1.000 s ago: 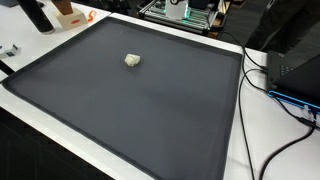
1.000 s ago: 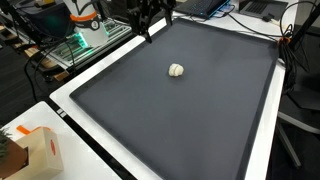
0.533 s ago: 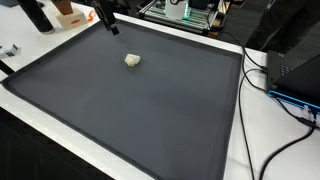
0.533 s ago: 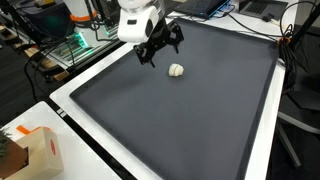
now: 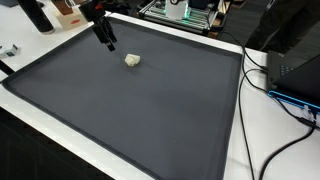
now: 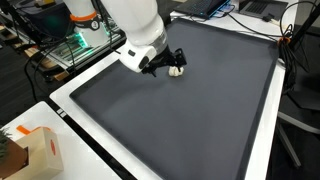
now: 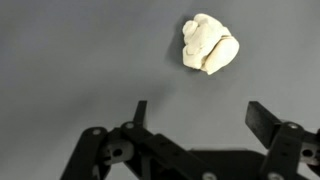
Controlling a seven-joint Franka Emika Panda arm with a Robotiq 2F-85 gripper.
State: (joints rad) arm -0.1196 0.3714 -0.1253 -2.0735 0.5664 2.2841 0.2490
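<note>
My gripper (image 7: 200, 118), jaws spread wide and empty, hovers over the dark mat (image 7: 60, 60) with the crumpled white lump (image 7: 209, 46) just ahead at twelve o'clock in the wrist view.

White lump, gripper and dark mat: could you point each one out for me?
white lump (image 7: 210, 45), wrist view, middle of its surface.
gripper (image 7: 200, 112), wrist view, midway between its open fingertips.
dark mat (image 5: 150, 110), in an exterior view, bare middle area.
</note>
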